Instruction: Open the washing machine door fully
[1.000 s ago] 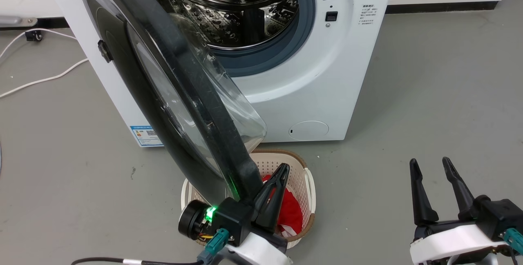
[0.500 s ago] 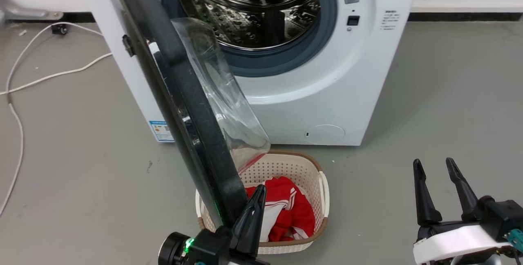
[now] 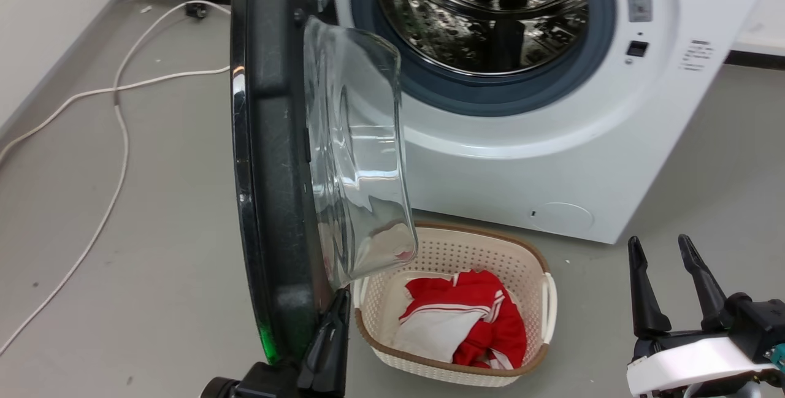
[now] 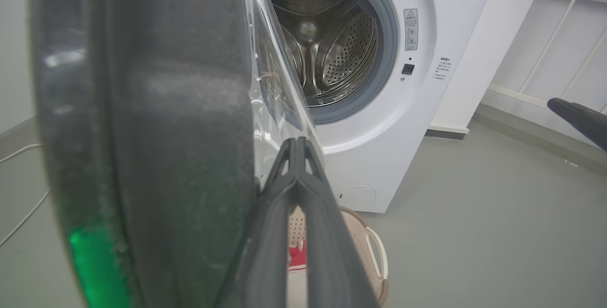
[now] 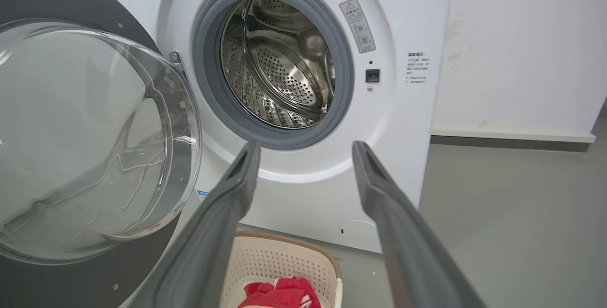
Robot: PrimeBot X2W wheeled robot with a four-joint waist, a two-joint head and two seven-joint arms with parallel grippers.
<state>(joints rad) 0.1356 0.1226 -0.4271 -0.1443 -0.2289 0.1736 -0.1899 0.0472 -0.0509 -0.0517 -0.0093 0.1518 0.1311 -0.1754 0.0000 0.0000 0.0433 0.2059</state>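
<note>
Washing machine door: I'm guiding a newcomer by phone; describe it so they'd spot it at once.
Find the white washing machine. Hinged at its left and swung out edge-on is the washing machine door: a big black disc with a bulging clear glass bowl. Unlike the grey rubber ring around the drum or the small white flap low down, it juts outward.

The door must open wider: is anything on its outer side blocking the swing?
Nothing visible does. Left of the door the floor holds just a flat white cable; the basket and left gripper are on its inner side.
</note>
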